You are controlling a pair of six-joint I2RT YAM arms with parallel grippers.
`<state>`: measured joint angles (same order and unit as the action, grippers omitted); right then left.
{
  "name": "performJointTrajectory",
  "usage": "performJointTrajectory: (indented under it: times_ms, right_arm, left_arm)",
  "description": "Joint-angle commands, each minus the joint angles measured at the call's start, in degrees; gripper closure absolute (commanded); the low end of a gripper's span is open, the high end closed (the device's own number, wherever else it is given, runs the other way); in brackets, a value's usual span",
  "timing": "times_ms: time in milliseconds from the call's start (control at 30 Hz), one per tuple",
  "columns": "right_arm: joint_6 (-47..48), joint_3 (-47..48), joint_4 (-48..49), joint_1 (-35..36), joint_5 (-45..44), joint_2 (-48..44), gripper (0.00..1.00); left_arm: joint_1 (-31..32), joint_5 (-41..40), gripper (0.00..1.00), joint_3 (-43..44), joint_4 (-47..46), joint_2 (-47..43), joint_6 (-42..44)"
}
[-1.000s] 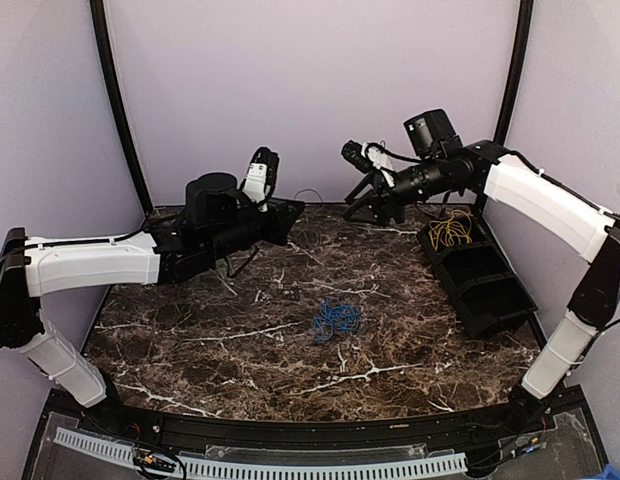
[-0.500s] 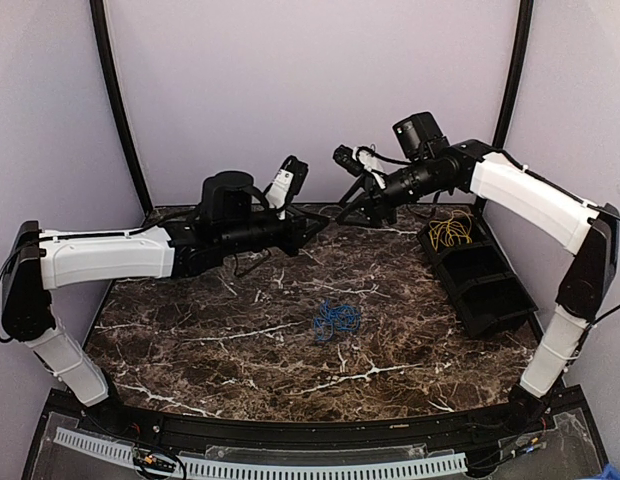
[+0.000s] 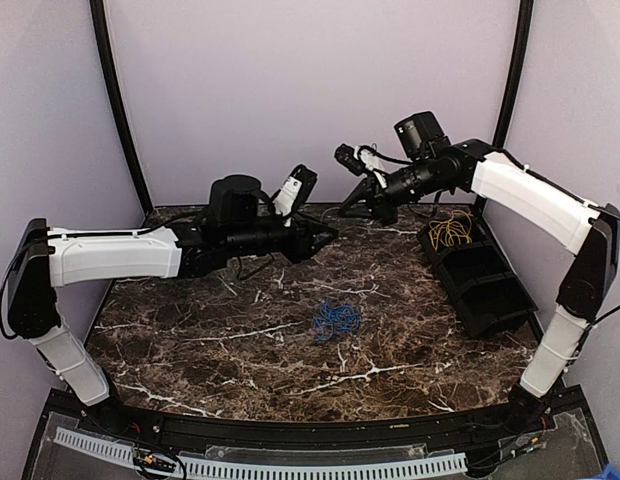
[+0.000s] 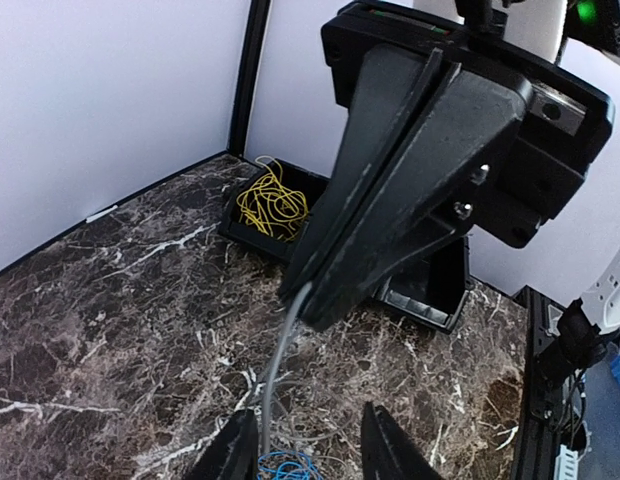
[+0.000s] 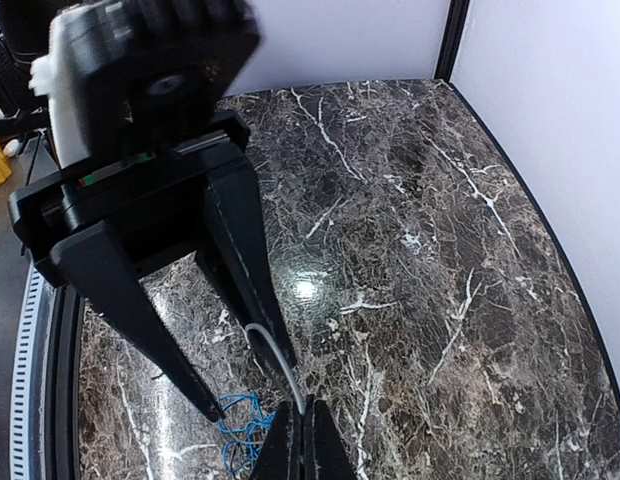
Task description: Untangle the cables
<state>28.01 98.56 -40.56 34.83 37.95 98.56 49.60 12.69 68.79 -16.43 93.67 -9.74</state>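
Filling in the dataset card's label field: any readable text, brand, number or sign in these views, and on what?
No readable text in any view.
Left end effector, right end effector, the grey cable it grips, black tray: no print visible.
Green light above the right end effector: just a light, no lettering.

A dark brown marble-patterned table [image 3: 190,330] with white veins stands within plain pale lilac walls [image 3: 310,90]. Curved black posts [image 3: 115,100] rise at both back corners; a white slotted strip [image 3: 320,467] runs along the near edge
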Motion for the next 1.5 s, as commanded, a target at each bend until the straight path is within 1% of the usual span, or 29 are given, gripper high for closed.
performJointTrajectory:
  times_ms: [0, 133, 233, 400, 567, 667, 800, 900, 1000, 1067, 1167, 1233, 1467]
  right_arm:
    - [1.3, 0.6, -1.7, -3.1, -0.5, -4.1, 1.00]
    - [4.7, 0.5, -6.0, -6.7, -2.3, -6.0, 1.00]
    - [7.0, -0.4, -8.3, -10.0, -4.0, -7.8, 1.00]
    - [10.0, -3.9, -10.7, -15.5, -7.1, -11.7, 1.00]
    - [13.7, -6.5, -14.8, -21.5, -9.4, -15.9, 1.00]
    - [16.4, -8.9, -16.3, -24.8, -12.1, -18.6, 1.00]
    - [19.3, -12.3, -16.5, -29.7, -15.6, -21.4, 1.00]
    - [21.5, -13.9, -17.0, -33.0, -17.6, -22.0, 1.00]
    - [23.4, -16.0, -16.0, -37.5, -18.6, -22.3, 1.00]
    - [24.2, -17.5, -14.4, -39.3, -19.6, -22.1, 1.00]
    - [24.1, -20.5, -10.0, -41.4, -22.4, -21.4, 1.00]
    - [22.8, -22.2, -6.5, -42.6, -23.3, -20.5, 1.00]
    - [19.9, -27.3, 0.7, -43.2, -21.3, -14.7, 1.00]
  left_arm:
    - [-0.3, -0.9, 0.54, 0.5, 0.0, -1.3, 1.2]
    - [-0.3, -0.1, 0.42, -3.8, -4.7, -3.5, 0.9]
    - [-0.2, -0.7, 0.38, -6.4, -7.9, -5.1, 0.7]
    - [-0.2, -4.3, 0.37, -7.0, -7.9, -5.0, 1.2]
    - [-0.3, -7.6, 0.37, -6.1, -6.5, -2.8, 1.4]
    - [-0.2, -9.0, 0.38, -5.8, -7.4, -1.7, 1.1]
    - [-0.2, -10.1, 0.39, -5.7, -8.9, -0.2, -1.4]
    - [-0.3, -8.8, 0.40, -6.7, -10.9, 0.0, -4.3]
    - [-0.2, -7.5, 0.41, -8.7, -12.5, 0.0, -6.1]
    - [-0.2, -6.9, 0.42, -10.0, -12.8, -0.5, -7.2]
    - [-0.2, -6.0, 0.44, -14.1, -14.9, -1.3, -8.9]
    - [-0.2, -5.6, 0.45, -16.7, -18.3, -2.0, -9.9]
    - [-0.2, -4.0, 0.47, -21.9, -21.0, -3.9, -12.9]
